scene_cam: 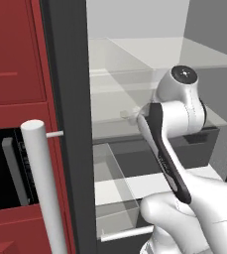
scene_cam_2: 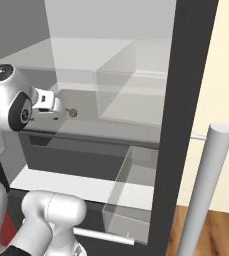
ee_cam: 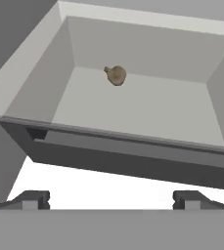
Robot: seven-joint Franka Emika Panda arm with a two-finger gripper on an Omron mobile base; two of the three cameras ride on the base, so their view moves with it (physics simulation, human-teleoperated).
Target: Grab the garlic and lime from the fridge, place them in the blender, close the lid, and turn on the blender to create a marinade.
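I can read no brand, label or writing on anything here. I am looking into the open fridge [scene_cam_2: 186, 100]: dark grey frame, pale walls and translucent glass shelves. A clear door bin [scene_cam_2: 128, 197] hangs low on the right, with a white drawer handle [scene_cam_2: 106, 236] below it. A thick grey door handle bar [scene_cam_2: 206, 190] stands at the right of the right base view, and red cabinet fronts [scene_cam: 13, 54] sit left of the fridge in the left base view.

The garlic [ee_cam: 116, 75] lies alone on the pale floor of a shelf compartment, near its back wall. In the right base view it sits just beyond the gripper [scene_cam_2: 61, 111], apart from it. Through the hand camera my jaws stand wide apart with nothing between them, short of the dark front edge of the shelf [ee_cam: 133, 156].
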